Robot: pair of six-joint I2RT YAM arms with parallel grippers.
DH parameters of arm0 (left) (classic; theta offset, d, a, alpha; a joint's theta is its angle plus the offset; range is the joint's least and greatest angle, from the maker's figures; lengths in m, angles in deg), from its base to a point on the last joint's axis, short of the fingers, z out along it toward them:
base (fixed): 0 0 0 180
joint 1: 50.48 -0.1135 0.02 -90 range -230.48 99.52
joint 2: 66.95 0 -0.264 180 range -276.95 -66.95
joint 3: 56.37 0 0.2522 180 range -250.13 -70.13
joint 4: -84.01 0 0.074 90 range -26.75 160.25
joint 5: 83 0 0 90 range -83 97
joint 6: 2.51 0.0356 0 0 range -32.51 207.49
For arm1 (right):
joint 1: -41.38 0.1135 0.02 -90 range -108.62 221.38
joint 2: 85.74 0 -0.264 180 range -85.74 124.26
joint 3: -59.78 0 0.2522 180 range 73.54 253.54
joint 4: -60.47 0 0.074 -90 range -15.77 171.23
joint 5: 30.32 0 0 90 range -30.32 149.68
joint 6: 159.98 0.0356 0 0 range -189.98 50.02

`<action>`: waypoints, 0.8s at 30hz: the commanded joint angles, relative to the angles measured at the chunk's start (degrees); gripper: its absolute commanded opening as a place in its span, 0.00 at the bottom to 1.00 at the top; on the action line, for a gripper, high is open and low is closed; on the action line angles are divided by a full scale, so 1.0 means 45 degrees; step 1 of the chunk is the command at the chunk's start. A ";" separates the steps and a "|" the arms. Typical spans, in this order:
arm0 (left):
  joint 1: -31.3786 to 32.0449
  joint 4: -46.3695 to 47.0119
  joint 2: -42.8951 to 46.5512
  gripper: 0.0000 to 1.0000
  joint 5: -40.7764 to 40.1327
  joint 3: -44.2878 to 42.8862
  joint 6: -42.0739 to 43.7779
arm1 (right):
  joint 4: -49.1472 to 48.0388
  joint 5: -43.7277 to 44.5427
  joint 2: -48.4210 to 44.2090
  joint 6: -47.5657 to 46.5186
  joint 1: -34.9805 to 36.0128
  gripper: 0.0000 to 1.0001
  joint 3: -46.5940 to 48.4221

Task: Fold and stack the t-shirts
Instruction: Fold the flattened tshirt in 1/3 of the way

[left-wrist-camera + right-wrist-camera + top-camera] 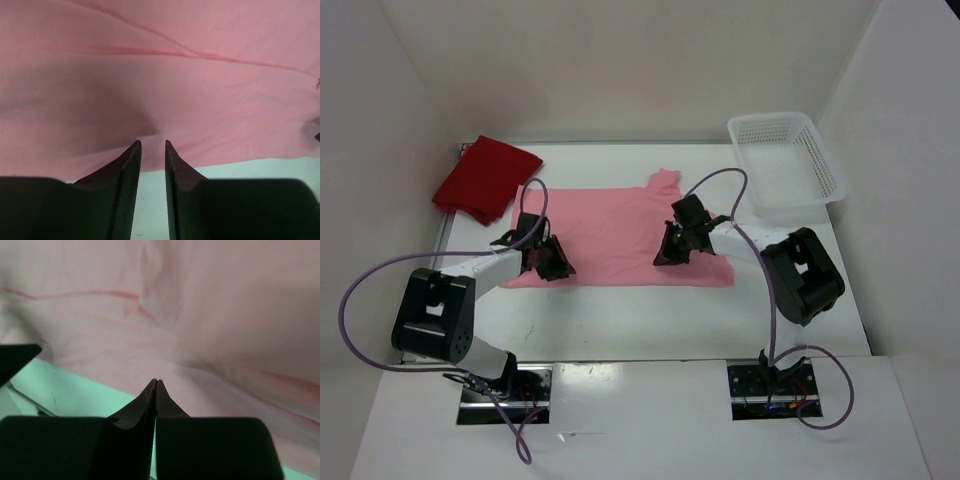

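Pink cloth: the pink shirt [620,235] lies spread at the centre of the worktop [650,320], and the dark red shirt [483,178] sits at upper left. My left jaws stand narrowly apart at the pink hem, lower left. My right jaws are pressed together further right. I fear the left side grips nothing, so a fold could drag crooked.

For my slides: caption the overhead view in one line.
Left pincer and right pincer over a spread pink t-shirt; folded dark red t-shirt back left, white basket back right.
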 commanded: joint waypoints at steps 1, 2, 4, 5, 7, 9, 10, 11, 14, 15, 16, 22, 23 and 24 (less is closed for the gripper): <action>-0.0020 -0.0299 -0.0311 0.33 0.0755 -0.0392 0.0543 | -0.0523 -0.0098 0.0128 0.0382 0.0629 0.01 -0.0425; -0.0020 -0.0299 -0.0311 0.34 0.0601 -0.0392 0.0543 | -0.0716 0.0018 0.0130 0.0384 0.0746 0.01 -0.0426; -0.0020 -0.0416 -0.0311 0.34 0.0483 -0.0236 0.0408 | -0.0718 0.0544 0.0441 0.0384 0.0748 0.00 -0.0426; -0.0020 -0.0416 -0.0543 0.34 0.0637 -0.0120 0.0406 | -0.0718 0.0759 0.0443 0.0384 0.0748 0.00 -0.0600; -0.0020 -0.0689 -0.1089 0.38 0.1162 0.0251 -0.0059 | -0.0601 0.0898 0.0560 0.0384 0.0748 0.00 -0.0991; -0.0020 -0.0690 -0.1209 0.40 0.2394 0.0894 -0.0198 | -0.0445 0.0898 0.0269 0.0384 0.0748 0.00 -0.1790; -0.0020 -0.0825 -0.1209 0.40 0.2280 0.1129 -0.0199 | -0.0445 0.0898 0.0073 0.0519 0.0748 0.00 -0.2122; -0.0020 -0.0962 -0.0939 0.40 0.2105 0.1344 -0.0334 | -0.0445 0.0898 -0.0102 0.0521 0.0864 0.00 -0.2609; -0.0020 -0.1235 0.0057 0.42 0.2062 0.1931 -0.1037 | -0.0018 0.1191 -0.0883 0.0521 0.0865 0.00 -0.3450; -0.0156 -0.1353 0.0543 0.42 0.2064 0.1932 -0.1213 | -0.0015 0.1191 -0.1350 0.0521 0.0865 0.00 -0.3628; -0.0157 -0.1605 0.0780 0.42 0.2219 0.2261 -0.1350 | 0.0178 0.1307 -0.1586 0.0637 0.0865 0.00 -0.3784; -0.0157 -0.4259 0.4255 0.40 0.1539 0.1896 -0.2191 | 0.0981 0.0861 -0.3363 0.1085 0.0981 0.00 -0.5110; -0.0370 -0.4747 0.4433 0.40 0.1382 0.1293 -0.2056 | 0.1097 0.0859 -0.3695 0.1087 0.1137 0.00 -0.5288; -0.0488 -0.4965 0.4261 0.40 0.1748 0.1287 -0.1881 | 0.1098 0.0588 -0.4027 0.1300 0.1138 0.02 -0.5425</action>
